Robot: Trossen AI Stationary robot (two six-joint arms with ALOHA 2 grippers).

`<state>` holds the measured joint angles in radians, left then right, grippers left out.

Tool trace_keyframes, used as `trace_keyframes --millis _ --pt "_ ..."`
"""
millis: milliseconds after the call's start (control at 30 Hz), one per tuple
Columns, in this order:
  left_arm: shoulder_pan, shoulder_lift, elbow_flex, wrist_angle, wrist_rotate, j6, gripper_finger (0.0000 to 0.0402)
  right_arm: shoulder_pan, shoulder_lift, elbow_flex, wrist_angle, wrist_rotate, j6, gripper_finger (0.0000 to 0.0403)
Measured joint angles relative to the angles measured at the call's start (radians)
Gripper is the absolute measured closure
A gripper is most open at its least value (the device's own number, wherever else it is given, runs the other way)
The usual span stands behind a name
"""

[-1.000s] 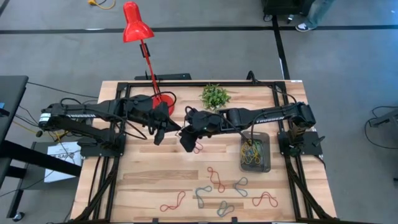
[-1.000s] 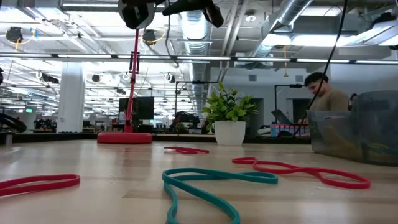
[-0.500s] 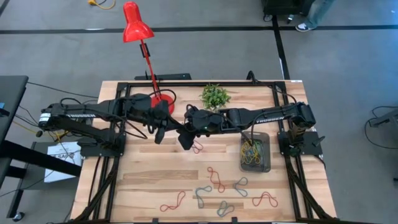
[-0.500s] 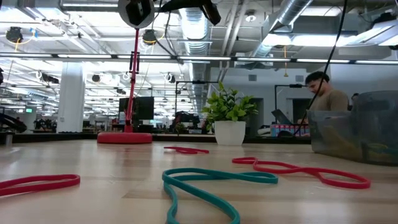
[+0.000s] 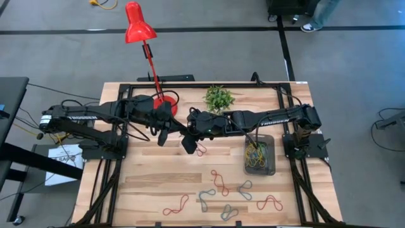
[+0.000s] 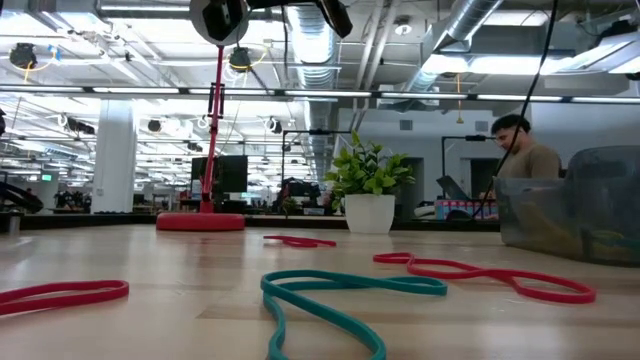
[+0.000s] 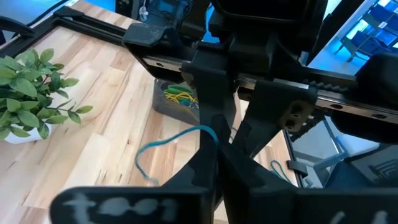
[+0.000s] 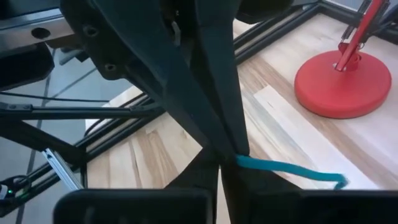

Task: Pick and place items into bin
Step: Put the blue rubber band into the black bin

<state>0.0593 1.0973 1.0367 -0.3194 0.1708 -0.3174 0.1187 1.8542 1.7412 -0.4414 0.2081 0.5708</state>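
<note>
My two grippers meet tip to tip above the table's middle, left gripper (image 5: 172, 128) and right gripper (image 5: 188, 140), each shut on one teal band (image 7: 177, 138). The band also shows in the right wrist view (image 8: 289, 168). A red band (image 5: 201, 151) lies flat on the table just below them. Several more red and grey-blue bands (image 5: 220, 183) lie flat toward the near edge. The dark see-through bin (image 5: 260, 154) stands right of centre with yellow and green bands inside. My left gripper pinches the teal band's end (image 7: 211, 132) between its two fingertips, coming level from the table's left. The band is lifted clear and hangs slack in a curve beside the fingers. My right gripper pinches the same end of the band (image 8: 244, 160) at its fingertips, coming from the table's right, nose to nose with the left fingers. The free part trails off sideways, slack and clear of the table.
The red lamp's round base (image 5: 166, 101) and a small potted plant (image 5: 219, 98) stand at the far edge behind the grippers. In the low view the bin (image 6: 575, 205) is at the right, and a person (image 6: 525, 155) sits beyond the table.
Both grippers have stayed at the band and drifted slightly upward; the right one has just shut on the band.
</note>
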Motion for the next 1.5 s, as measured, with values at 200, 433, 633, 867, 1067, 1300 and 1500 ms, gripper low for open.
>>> trace_keyframes --millis 200,433,633,867,1067,1300,1500 --pt "0.000 0.000 0.000 -0.004 -0.002 0.003 0.0370 0.005 0.000 0.000 0.001 0.002 0.004 0.0399" --pt "-0.001 0.000 0.000 -0.011 0.002 0.003 0.0333 0.004 0.000 0.000 -0.047 0.007 0.007 0.0398" --pt "-0.001 0.001 0.000 -0.047 0.003 0.002 0.0318 0.002 0.000 0.000 -0.205 0.005 0.139 0.0398" --pt "-0.001 0.001 0.000 -0.059 0.000 -0.020 0.0317 0.014 0.000 0.000 -0.572 -0.123 0.343 0.0400" --pt "-0.001 0.001 0.000 -0.060 -0.001 -0.022 0.0317 0.057 0.000 0.000 -0.891 -0.311 0.460 0.0398" --pt "-0.001 0.001 0.000 -0.108 -0.002 -0.016 0.0317 0.139 -0.001 -0.001 -1.141 -0.372 0.477 0.0400" --pt "-0.001 0.001 0.000 -0.145 -0.002 -0.014 0.0317 0.207 -0.024 -0.006 -1.131 -0.380 0.502 0.0400"
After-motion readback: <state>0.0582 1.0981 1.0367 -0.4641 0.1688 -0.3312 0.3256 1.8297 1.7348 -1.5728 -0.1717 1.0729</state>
